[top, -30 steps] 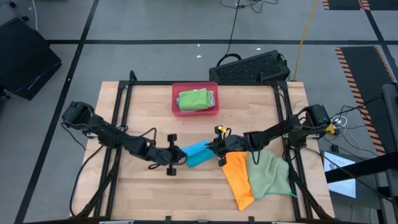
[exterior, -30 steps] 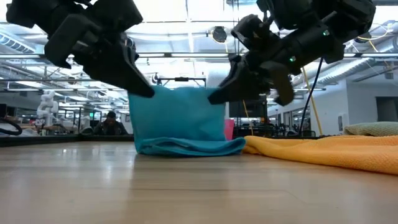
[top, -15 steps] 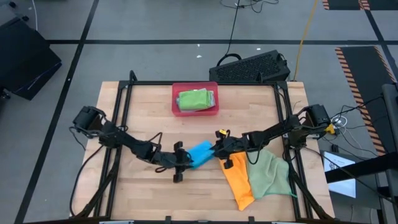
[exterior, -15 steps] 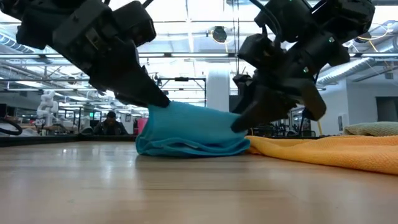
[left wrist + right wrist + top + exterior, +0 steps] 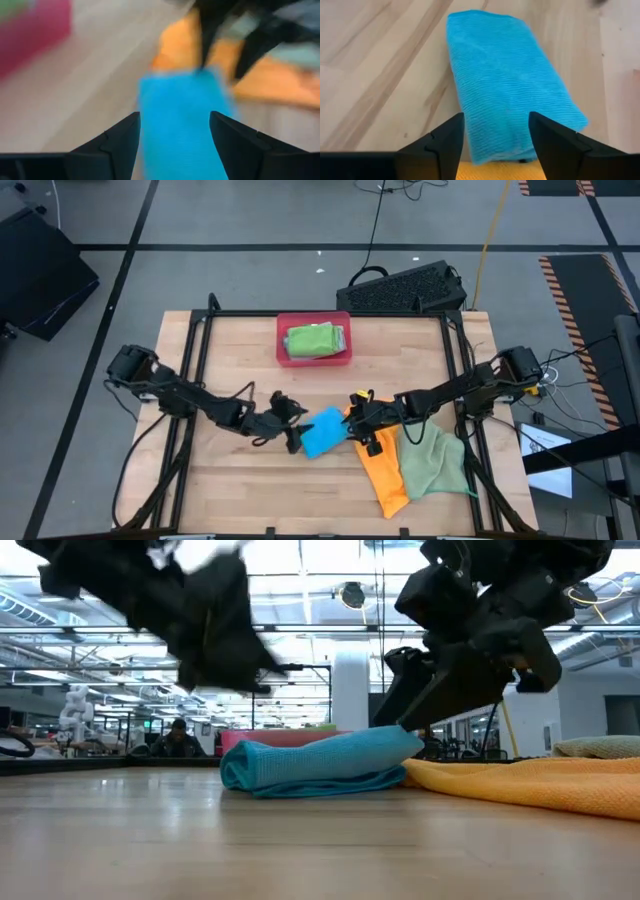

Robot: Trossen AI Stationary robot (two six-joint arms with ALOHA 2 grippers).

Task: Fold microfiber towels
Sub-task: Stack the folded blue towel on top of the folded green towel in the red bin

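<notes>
A bright blue microfiber towel (image 5: 322, 432) lies folded flat on the wooden table, between my two grippers. My left gripper (image 5: 297, 424) stands open just off the towel's left end and above it, blurred in the low view (image 5: 245, 665). My right gripper (image 5: 352, 423) stands open over the towel's right end (image 5: 415, 710). In both wrist views the blue towel (image 5: 510, 105) shows beyond spread fingers with nothing between them. An orange towel (image 5: 385, 465) and a light green towel (image 5: 432, 460) lie spread at the near right.
A pink-red tray (image 5: 284, 350) at the table's far middle holds a folded green towel (image 5: 313, 338). The orange towel's edge (image 5: 520, 785) lies against the blue towel's right end. Bare wood lies toward the near left (image 5: 230, 490).
Both grippers have opened and let go of the blue towel's upper edge, which they held upright between them. That edge has folded over and dropped, so the towel now lies flat and doubled. My left gripper has rolled about its own line and drawn up off the towel.
</notes>
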